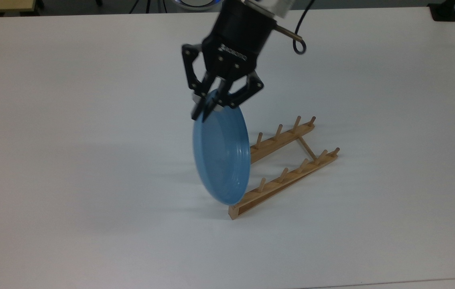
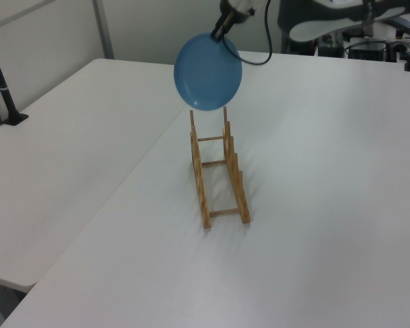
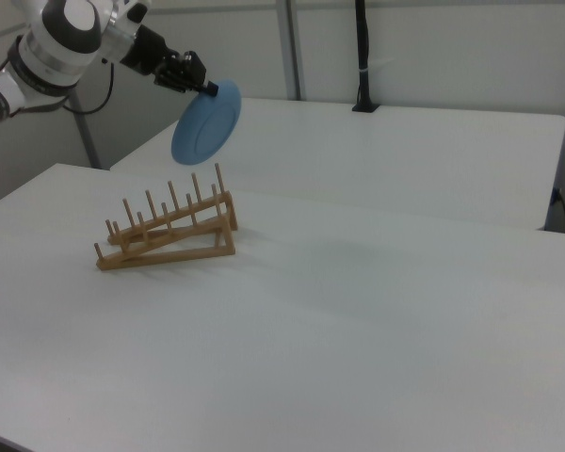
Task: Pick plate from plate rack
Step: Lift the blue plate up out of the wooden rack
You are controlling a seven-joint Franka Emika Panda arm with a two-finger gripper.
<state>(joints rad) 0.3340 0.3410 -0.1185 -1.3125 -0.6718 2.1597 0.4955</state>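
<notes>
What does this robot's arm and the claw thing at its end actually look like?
The arm is glossy white with rounded segments and dark grey joints. At its end sits a black tool: a cylindrical body with faint white lettering and two fingers built from jointed black links with silver pivot pins. A thin black cable loops beside the wrist.
</notes>
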